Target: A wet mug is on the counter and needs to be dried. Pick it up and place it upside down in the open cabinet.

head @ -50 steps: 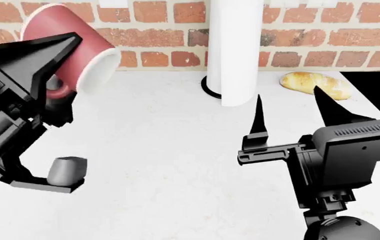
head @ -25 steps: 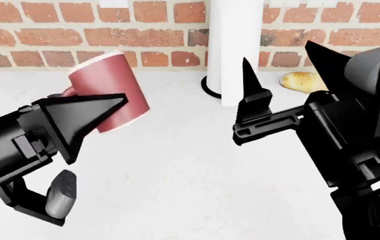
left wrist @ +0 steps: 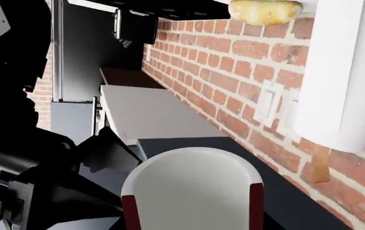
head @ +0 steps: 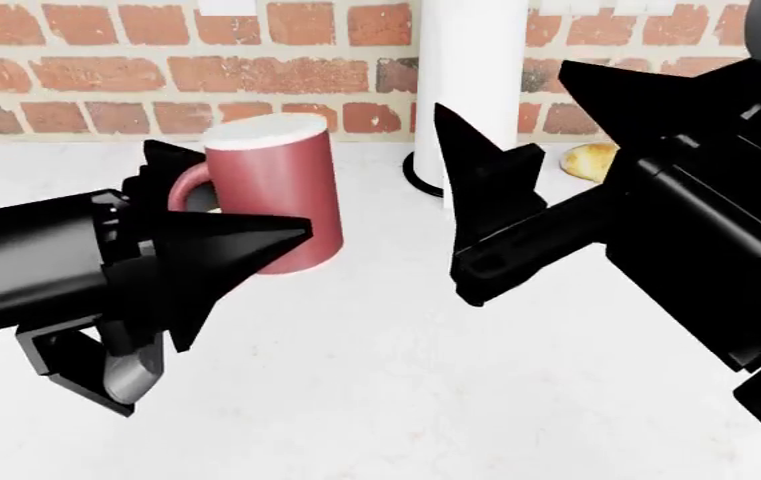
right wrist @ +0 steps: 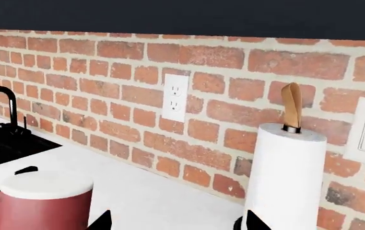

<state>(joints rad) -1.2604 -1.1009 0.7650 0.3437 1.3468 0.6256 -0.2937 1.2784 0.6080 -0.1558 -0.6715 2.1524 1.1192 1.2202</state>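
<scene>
A brick wall stands behind the white counter [head: 394, 380]. The mug [head: 273, 195] is clamped in the left gripper [head: 220, 215], near the back edge, turned upside down. The right gripper [head: 547, 125] is wide and empty. Putting it in the cabinet remains.

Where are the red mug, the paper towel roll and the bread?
mug [head: 280, 205], head view, on its red side.
paper towel roll [head: 474, 90], head view, on its white side.
bread [head: 591, 160], head view, on the crust showing beside the right claw.
</scene>
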